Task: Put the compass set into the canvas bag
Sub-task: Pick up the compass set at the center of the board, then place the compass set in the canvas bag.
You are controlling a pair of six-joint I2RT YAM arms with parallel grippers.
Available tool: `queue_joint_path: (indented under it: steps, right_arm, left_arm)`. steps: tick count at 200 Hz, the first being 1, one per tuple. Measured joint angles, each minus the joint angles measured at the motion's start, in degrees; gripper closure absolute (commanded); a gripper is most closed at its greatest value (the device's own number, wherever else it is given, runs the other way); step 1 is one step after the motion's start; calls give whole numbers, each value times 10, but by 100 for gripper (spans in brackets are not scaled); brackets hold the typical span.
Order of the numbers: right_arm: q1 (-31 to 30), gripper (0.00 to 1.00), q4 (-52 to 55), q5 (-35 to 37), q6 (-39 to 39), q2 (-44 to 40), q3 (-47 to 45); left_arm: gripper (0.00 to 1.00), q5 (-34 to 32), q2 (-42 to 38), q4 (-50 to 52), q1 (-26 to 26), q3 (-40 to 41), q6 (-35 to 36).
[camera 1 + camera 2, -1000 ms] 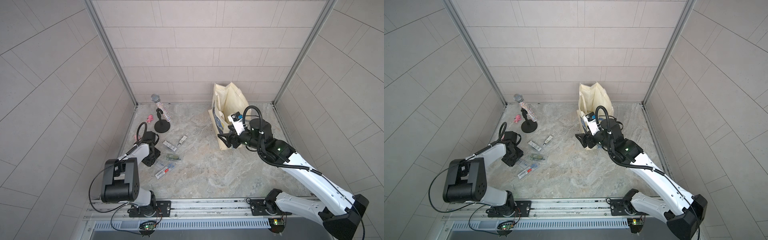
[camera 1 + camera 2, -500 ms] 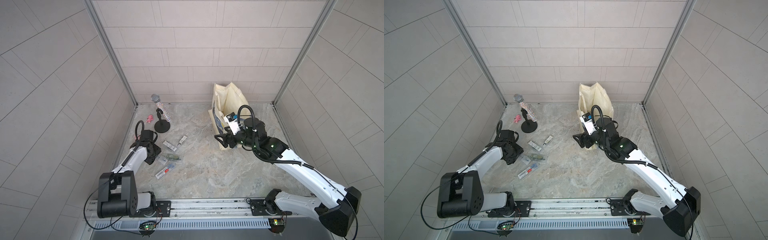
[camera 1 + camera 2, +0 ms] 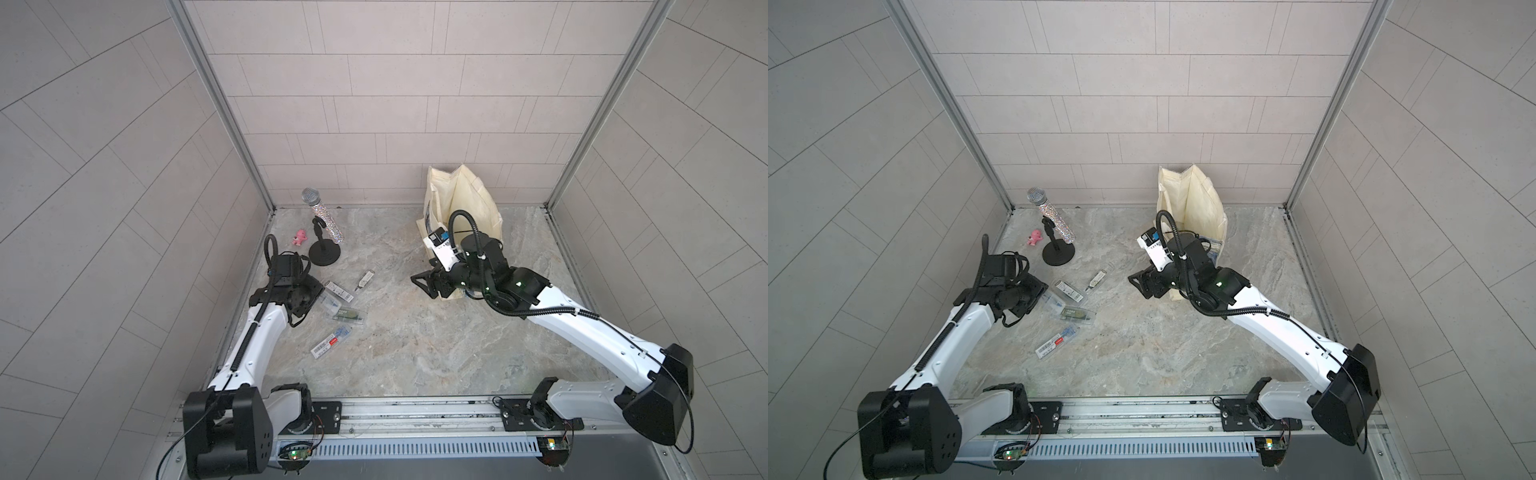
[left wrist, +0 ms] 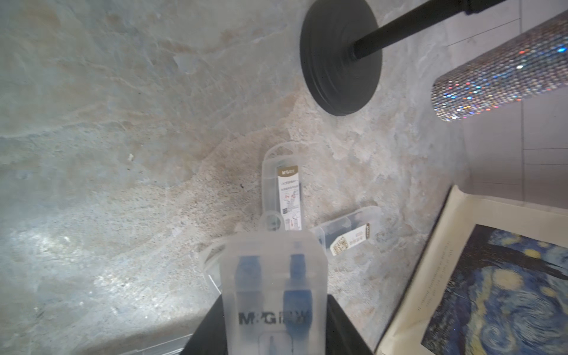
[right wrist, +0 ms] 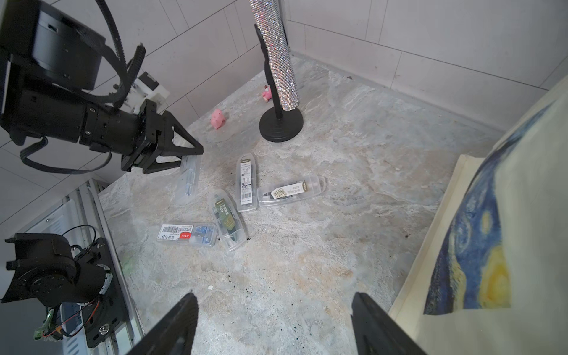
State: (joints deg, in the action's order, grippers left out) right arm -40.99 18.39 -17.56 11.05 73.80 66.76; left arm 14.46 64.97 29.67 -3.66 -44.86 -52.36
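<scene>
My left gripper (image 3: 309, 297) (image 4: 273, 310) is shut on a compass set (image 4: 273, 276), a frosted clear case with blue parts inside. In the right wrist view this compass set (image 5: 188, 181) hangs tilted from the jaws, its lower end close to the floor. Several more clear cases (image 3: 349, 314) (image 5: 227, 221) lie on the floor beside it. The canvas bag (image 3: 461, 203) (image 3: 1196, 203) stands at the back right, its blue-and-yellow print (image 5: 473, 246) facing the cases. My right gripper (image 3: 419, 282) (image 5: 273, 299) stands open and holds nothing, well above the floor in front of the bag.
A glittery microphone (image 3: 324, 216) leans on a black stand with a round base (image 3: 324, 253) at the back left. A small pink toy (image 3: 300, 237) lies beside it. Tiled walls close in three sides. The arms' mounting rail (image 3: 395, 411) runs along the front.
My left arm has stretched out and swung its gripper a little toward the back, still shut on the case. The right gripper has moved left, away from the bag.
</scene>
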Motion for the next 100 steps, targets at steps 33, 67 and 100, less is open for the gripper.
queue_joint_path:
  steps: [33, 67, 100]
  right_arm:
    - [-31, 21, -7, 6, 4, 48, 30]
    - [-47, 22, -12, 10, 24, 102, 57]
    - [-48, 22, -14, 11, 43, 126, 63]
  left_arm:
    - [74, 28, -12, -10, 16, -3, -27]
    - [74, 40, -14, -30, 52, -25, -54]
    - [74, 43, -21, -63, 88, -45, -86]
